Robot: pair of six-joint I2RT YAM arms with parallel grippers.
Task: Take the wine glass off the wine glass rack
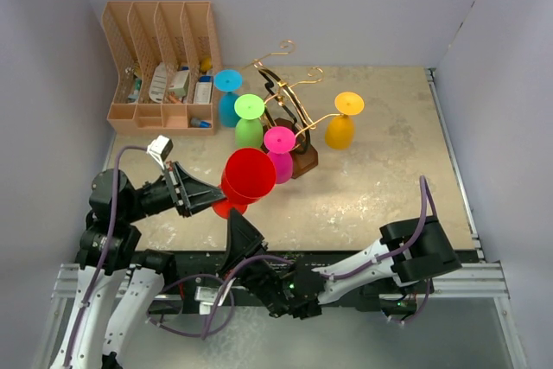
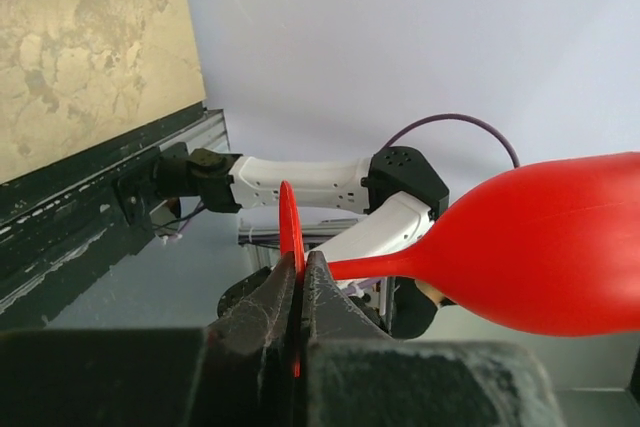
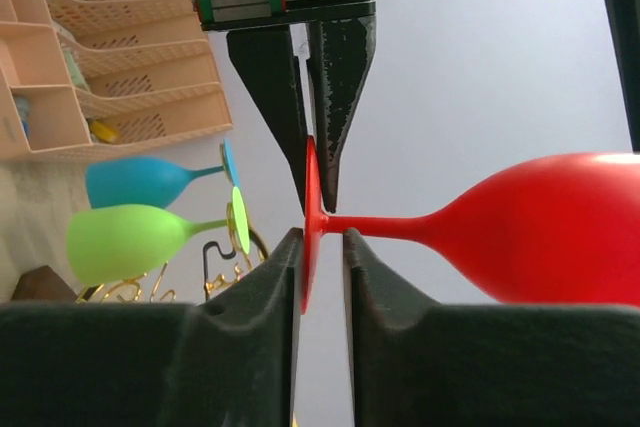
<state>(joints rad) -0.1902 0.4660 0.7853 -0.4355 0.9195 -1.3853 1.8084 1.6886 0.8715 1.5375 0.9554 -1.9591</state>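
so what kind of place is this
Probably a robot lab cell: plain white walls box in the table, two arms bolt to a metal frame, bright glasses hang on a gold rack.

I read a red wine glass (image 1: 250,176), a gold wine glass rack (image 1: 296,84), its base (image 1: 304,160) probably dark brown, and a mottled beige table (image 1: 389,187).

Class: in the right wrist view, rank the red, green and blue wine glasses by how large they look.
1. Red wine glass: largest by far, though nearest the camera.
2. Green wine glass: larger than the blue one.
3. Blue wine glass: smallest.
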